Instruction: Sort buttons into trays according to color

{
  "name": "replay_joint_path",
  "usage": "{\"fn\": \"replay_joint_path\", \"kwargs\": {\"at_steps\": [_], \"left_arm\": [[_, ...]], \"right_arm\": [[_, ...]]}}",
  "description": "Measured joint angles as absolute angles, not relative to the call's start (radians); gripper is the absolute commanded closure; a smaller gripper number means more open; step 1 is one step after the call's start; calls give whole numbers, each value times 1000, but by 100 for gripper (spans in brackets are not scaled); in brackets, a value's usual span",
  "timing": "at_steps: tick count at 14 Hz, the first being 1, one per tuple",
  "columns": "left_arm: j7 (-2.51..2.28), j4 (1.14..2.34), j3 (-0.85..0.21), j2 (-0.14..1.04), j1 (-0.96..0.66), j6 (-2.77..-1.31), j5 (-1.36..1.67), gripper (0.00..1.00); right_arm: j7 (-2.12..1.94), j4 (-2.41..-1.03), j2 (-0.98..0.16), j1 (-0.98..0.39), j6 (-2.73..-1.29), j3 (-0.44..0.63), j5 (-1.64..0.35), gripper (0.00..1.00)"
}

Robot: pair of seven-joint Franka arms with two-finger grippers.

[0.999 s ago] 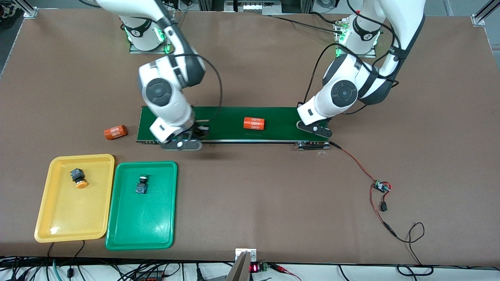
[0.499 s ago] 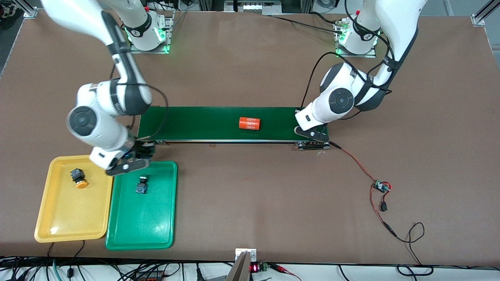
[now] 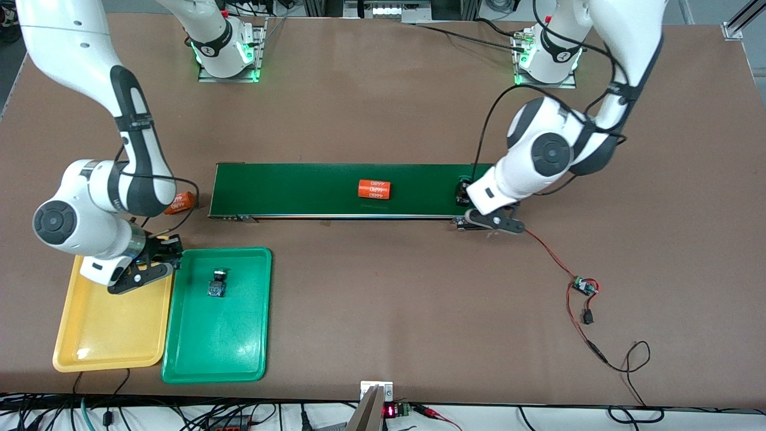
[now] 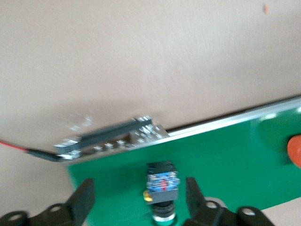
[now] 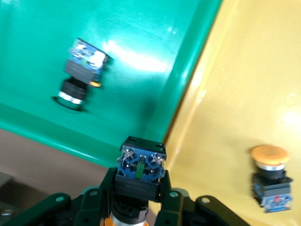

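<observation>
The right gripper [image 3: 157, 258] has swung from the belt [image 3: 299, 190] to the seam between the yellow tray [image 3: 78, 353] and green tray [image 3: 239, 359], its fingers [image 5: 165, 188] clenched on a button [image 5: 141, 165]; its place at the seam means a drop here could land in the green tray. The left gripper [image 4: 138, 200] hovers over the belt's end, fingers spread wide around a button [image 4: 162, 181] without touching it. One button [image 3: 216, 284] lies in the green tray, another [image 5: 269, 176] in the yellow.

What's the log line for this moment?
right gripper: shut on yellow-capped button, over yellow tray | left gripper: open, around button on conveyor belt
</observation>
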State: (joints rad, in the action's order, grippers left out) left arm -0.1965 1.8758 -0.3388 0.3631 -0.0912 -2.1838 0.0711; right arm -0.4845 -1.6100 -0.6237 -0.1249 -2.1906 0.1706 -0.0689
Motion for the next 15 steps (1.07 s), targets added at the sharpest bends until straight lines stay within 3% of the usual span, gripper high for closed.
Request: {"fn": "replay_joint_path", "kwargs": {"at_steps": [7,8,10,12,15], "left_arm": [[-195,1773,-163,257,4,-2101,71,0],[-195,1747,-138,246,12,-2060,71,0],[-195,1669,-88,228,17,-1934,71,0],[-191,1563,-44,222,18,-1791,71,0],[-142,1479,-15,214,46,-1683,71,0]], "right_arm": [[-629,-1552,-707,-32,-2275,170,-69,80],[-641,-1549,-716,-22,-2290,170,-69,74],[-651,-1545,-732,-12,-2306,170,-69,48],[-651,-1542,-739,-12,-2308,168,-70,29],[-651,-1540,-739,-12,-2309,166,-70,27]]}}
